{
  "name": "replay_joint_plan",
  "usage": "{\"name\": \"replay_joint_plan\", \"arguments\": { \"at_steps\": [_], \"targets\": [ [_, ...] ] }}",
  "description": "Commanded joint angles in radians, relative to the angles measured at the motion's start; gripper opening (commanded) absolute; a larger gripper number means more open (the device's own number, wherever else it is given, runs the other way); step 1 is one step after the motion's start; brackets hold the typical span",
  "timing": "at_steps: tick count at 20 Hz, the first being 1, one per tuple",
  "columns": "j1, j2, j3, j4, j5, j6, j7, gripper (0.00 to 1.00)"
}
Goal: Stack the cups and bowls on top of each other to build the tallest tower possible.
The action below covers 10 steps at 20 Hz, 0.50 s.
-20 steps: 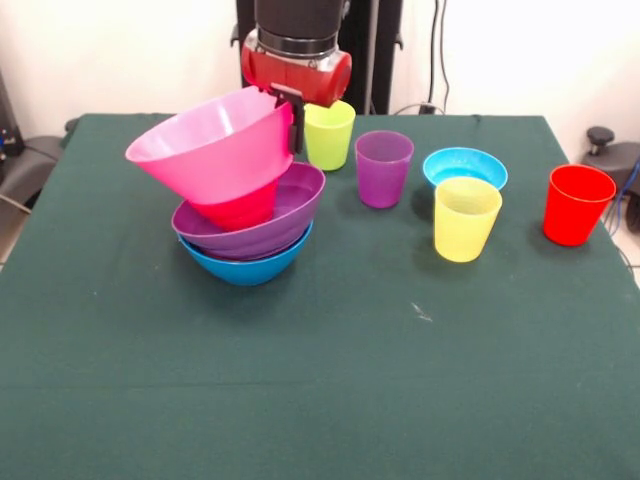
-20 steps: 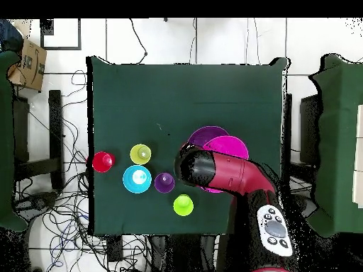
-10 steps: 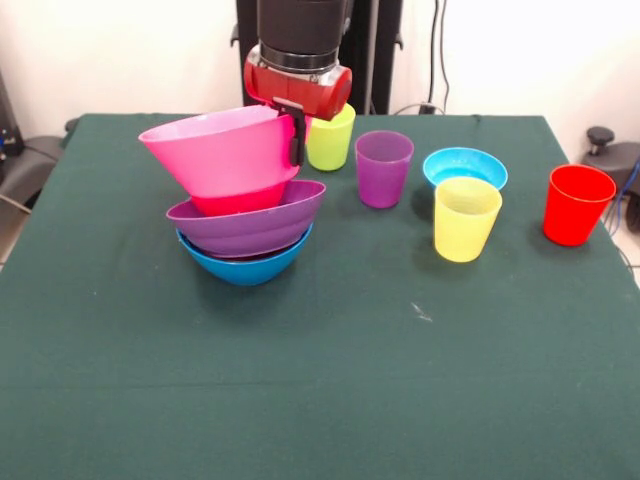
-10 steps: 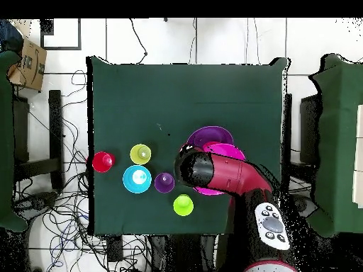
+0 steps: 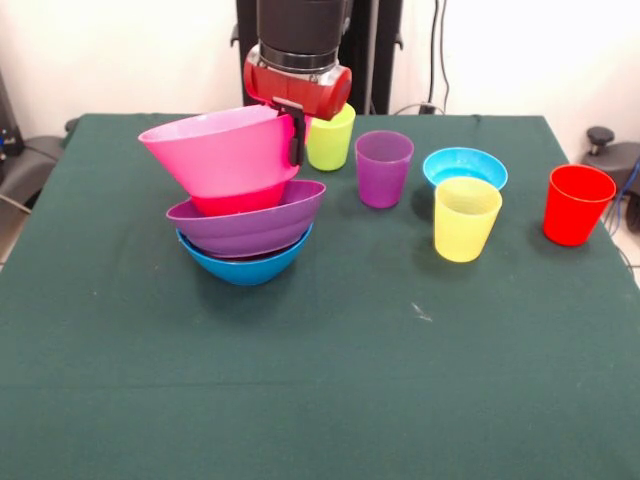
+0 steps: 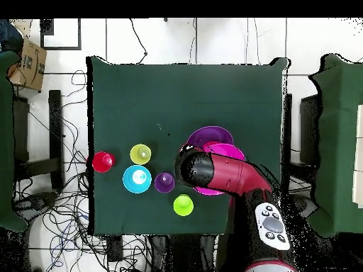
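Tower: stands on the left part of the green bench in the front view. Base is the medium blue bowl; the large purple bowl sits in it, tilted; a red bowl shows as a band above that; the very large pink bowl rests on top, its rim slanting.

Hand: closed on the right-hand rim of the pink bowl, one dark finger showing down the outside wall. In the overhead view the arm covers the grasp.

Loose items, all upright and apart from the tower:
- lime green cup, just behind the hand
- purple cup
- light blue bowl, with the yellow cup just in front of it
- red cup, nearest the right edge

Handling, judged: thin moulded plastic, so light, stiff enough to hold by the rim, smooth and slippery where walls meet. Nested pieces probably slide and tip sooner than they break. The pink bowl is wide and held at one side only, so it likely swings about the grip. Cups are best taken by pinching the rim wall from above. An orange bowl is not visible.
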Motion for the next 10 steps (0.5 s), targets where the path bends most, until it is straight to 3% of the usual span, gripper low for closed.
{"name": "replay_joint_plan", "arguments": {
  "at_steps": [1, 10],
  "targets": [
    [0.021, 0.046, 0.038, -0.001, 0.042, 0.010, 0.143, 0.00],
    [0.050, 0.018, 0.020, -0.091, 0.061, 0.134, 0.128, 0.00]
  ]
}}
